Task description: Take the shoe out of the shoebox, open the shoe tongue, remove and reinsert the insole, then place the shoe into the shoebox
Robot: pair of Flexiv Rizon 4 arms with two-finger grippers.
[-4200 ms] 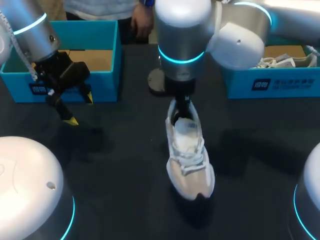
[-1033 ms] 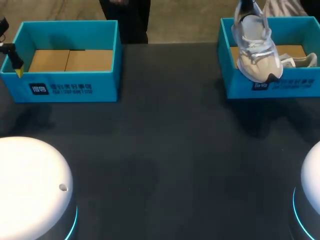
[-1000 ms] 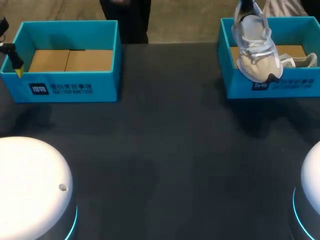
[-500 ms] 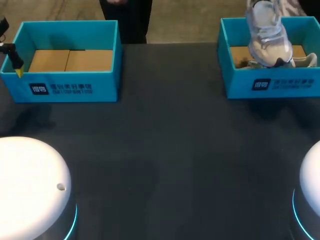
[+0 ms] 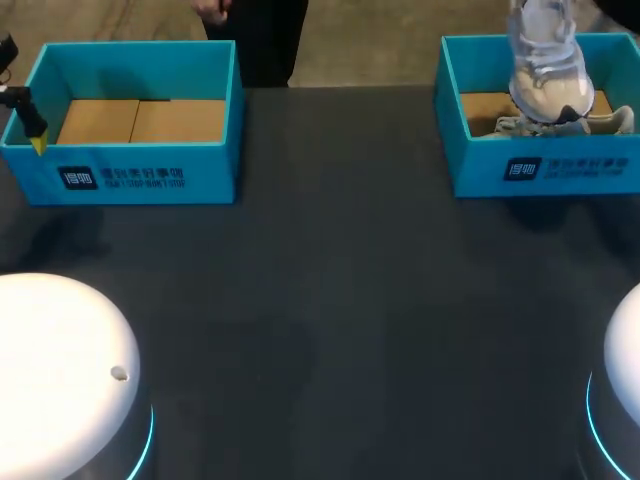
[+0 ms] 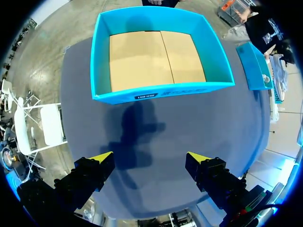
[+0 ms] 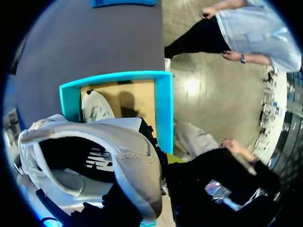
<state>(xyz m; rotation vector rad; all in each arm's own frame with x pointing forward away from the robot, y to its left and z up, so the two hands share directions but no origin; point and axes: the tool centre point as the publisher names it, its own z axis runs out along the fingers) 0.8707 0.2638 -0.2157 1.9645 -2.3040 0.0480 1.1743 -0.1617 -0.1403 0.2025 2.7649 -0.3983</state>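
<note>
A white sneaker (image 5: 546,72) hangs toe-down over the blue shoebox (image 5: 540,170) at the table's back right. My right gripper (image 7: 160,161) is shut on the sneaker's (image 7: 90,156) heel collar, with one yellow fingertip (image 7: 173,158) showing beside the heel. Below it, a second white shoe (image 7: 96,108) lies on the cardboard floor of that shoebox (image 7: 164,109). My left gripper (image 6: 149,157) hangs open and empty over the dark table, just short of another blue box (image 6: 161,90). In the head view only one of its yellow fingertips (image 5: 38,146) shows, at the far left edge.
The left blue box (image 5: 135,175) holds only a cardboard floor. The second shoe (image 5: 605,122) lies along the front of the right shoebox. Two white arm bases (image 5: 60,380) stand at the near corners of the dark table (image 5: 330,300).
The sneaker has moved right and away from the shoebox's front wall to hang over its inside. The left arm has moved left and slightly up.
</note>
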